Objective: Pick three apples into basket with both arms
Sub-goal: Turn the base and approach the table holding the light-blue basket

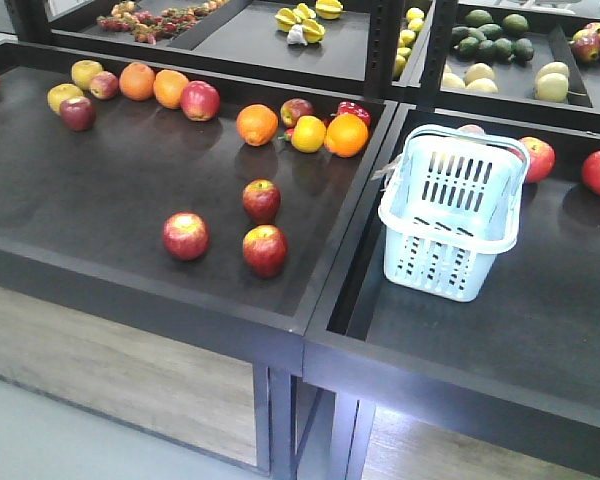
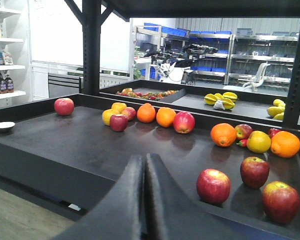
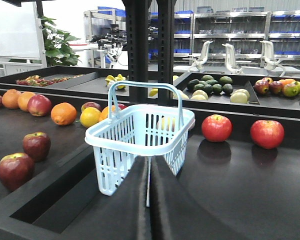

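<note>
Near the left desk's (image 1: 100, 180) front edge sit the left apple (image 1: 185, 236), rear apple (image 1: 261, 200) and front apple (image 1: 264, 250), stem ends up. The basket (image 1: 450, 215) stands upright by the right desk's (image 1: 540, 300) left edge, handle raised, long axis unclear, half-hiding a red fruit (image 1: 471, 128) behind. Left claw (image 2: 144, 165) and right claw (image 3: 150, 165) are pressed closed, empty.

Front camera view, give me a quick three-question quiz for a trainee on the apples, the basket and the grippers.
1. True or false: the basket stands in the same black tray as the three front apples.
2. The basket is: A upright with its handle raised, B tipped on its side, C upside down.
3. Fill in: in its wrist view, the left gripper has its jaws ___.

Key: 1 false, it stands in the neighbouring tray; 2 A; 3 shut.
</note>
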